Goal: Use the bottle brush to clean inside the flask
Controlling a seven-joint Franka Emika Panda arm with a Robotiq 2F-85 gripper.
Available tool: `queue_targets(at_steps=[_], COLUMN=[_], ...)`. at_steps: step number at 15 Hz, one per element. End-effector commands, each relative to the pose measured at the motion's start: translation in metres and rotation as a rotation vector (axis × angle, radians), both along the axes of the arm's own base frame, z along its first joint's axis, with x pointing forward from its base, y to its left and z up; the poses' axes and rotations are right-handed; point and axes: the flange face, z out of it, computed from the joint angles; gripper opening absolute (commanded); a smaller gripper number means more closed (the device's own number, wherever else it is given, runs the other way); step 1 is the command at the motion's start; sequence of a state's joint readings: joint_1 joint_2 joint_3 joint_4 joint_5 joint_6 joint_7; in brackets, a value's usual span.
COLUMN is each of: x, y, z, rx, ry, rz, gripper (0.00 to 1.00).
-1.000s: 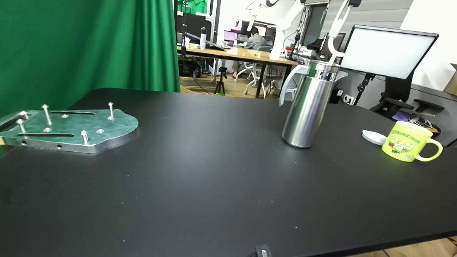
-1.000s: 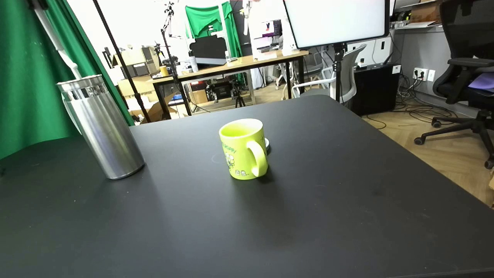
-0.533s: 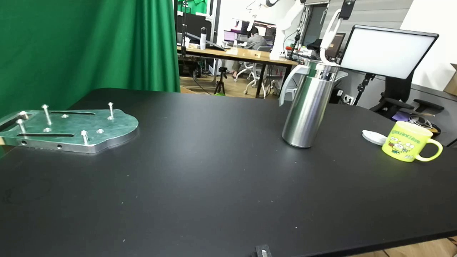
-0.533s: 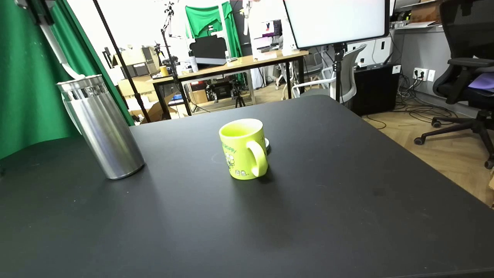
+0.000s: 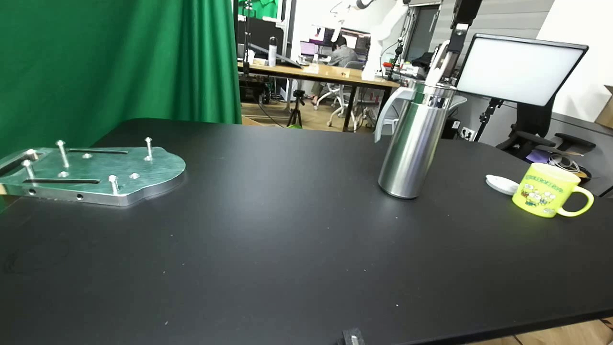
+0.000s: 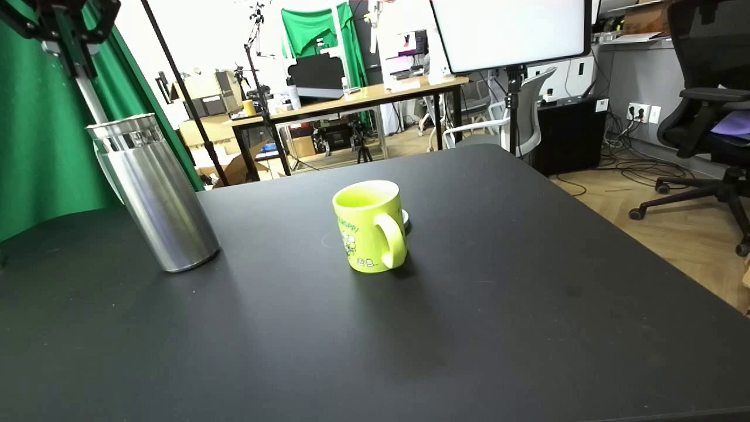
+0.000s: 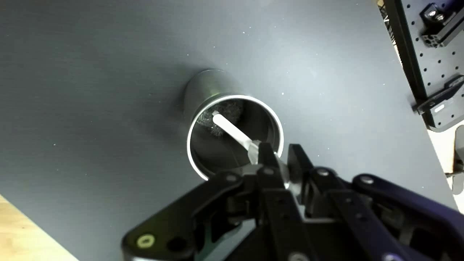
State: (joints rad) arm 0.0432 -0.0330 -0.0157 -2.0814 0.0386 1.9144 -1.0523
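Note:
The silver steel flask stands on the black table; it also shows in an exterior view and, from above with its open mouth, in the wrist view. My gripper is shut on the handle of the bottle brush, just above the flask's mouth. The brush reaches down inside, and dark bristles show near the far inner wall. In both exterior views the pale brush enters the flask from above, below the black gripper. The brush's lower end is hidden inside.
A yellow-green mug stands on the table beside a white round lid. A metal plate with upright bolts lies at the other side. A perforated plate with black parts shows at the table's edge.
My gripper and the brush have moved down. The brush has gone deeper into the flask, and its curved part has dropped below the rim. The flask and mug have not moved.

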Motion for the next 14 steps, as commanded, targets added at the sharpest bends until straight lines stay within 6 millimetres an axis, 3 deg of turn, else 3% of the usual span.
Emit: queue_targets(at_steps=[1,10,12,14], x=[-0.005,-0.038,-0.039,-0.035], y=[0.001,0.017,0.015,0.008], z=[0.028,0.158,0.166,0.156], rx=[-0.006,-0.019,-0.017,-0.008], ry=[-0.032,-0.191,-0.206,-0.196], rz=[-0.003,0.02,0.025,0.019], gripper=[0.04,0.04,0.04,0.04])
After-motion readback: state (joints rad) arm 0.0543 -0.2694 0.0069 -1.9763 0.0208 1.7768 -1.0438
